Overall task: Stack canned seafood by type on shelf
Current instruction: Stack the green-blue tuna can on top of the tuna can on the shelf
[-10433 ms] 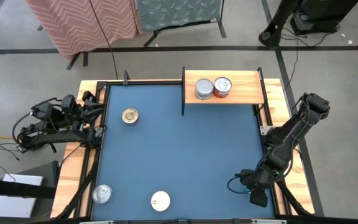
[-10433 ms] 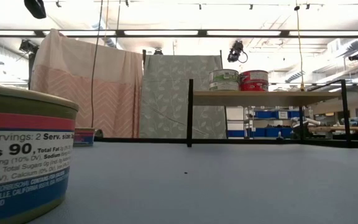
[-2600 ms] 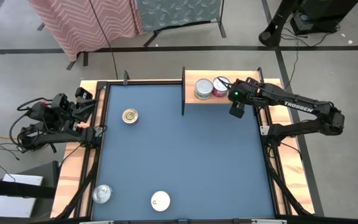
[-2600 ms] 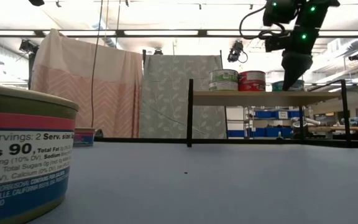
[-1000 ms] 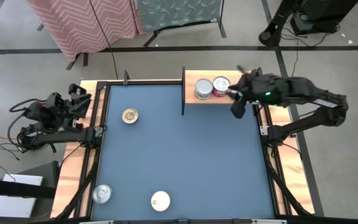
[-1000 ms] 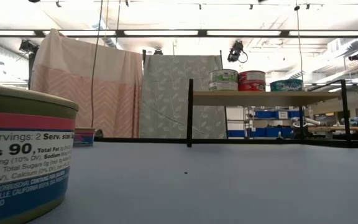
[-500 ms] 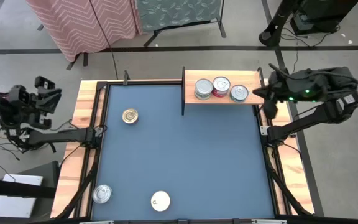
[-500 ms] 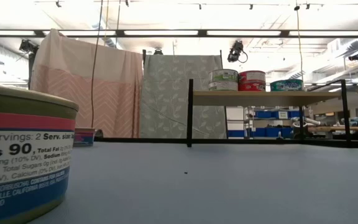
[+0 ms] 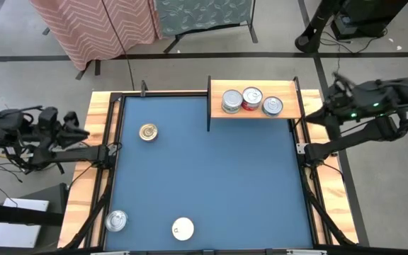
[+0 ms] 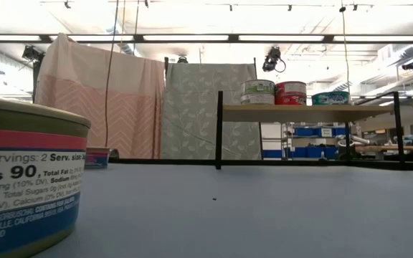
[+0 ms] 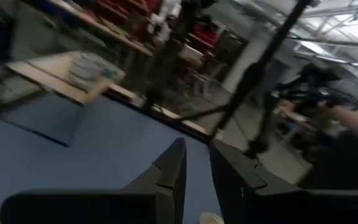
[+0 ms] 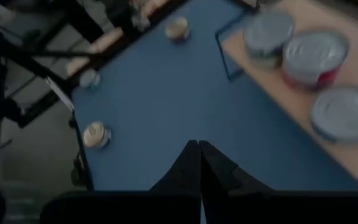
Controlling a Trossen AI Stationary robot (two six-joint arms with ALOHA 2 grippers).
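Observation:
The shelf [image 9: 289, 91] stands at the table's far right. It carries a silver-lidded tin [image 9: 232, 100], a red-sided tin [image 9: 252, 98] and a teal tin [image 9: 273, 105]. In the low view the silver [image 10: 258, 92] and red [image 10: 292, 92] ones stand about twice as high as the teal one [image 10: 330, 98]. On the blue table rest a gold-lidded tin [image 9: 147, 132], a silver tin [image 9: 117, 221] and a white-lidded tin [image 9: 183, 228]. My right gripper [image 12: 199, 149] is shut and empty, off the table's right edge. My left gripper [image 11: 196, 168] shows a narrow gap, empty, beyond the left edge.
Dark metal uprights [image 9: 209, 103] stand at the shelf's ends. Wooden rails [image 9: 98, 156] border the table. The right arm [image 9: 374, 106] and left arm [image 9: 34, 131] hang outside the rails. A large tin [image 10: 27, 179] fills the low view's near left. Patterned screens [image 10: 206, 107] stand behind.
My right gripper has drawn back from the shelf, past the table's right edge, rising and rolling its wrist; the teal tin stays on the shelf beside the red one. My left arm has swung about beyond the left rail, its wrist tipping up toward level.

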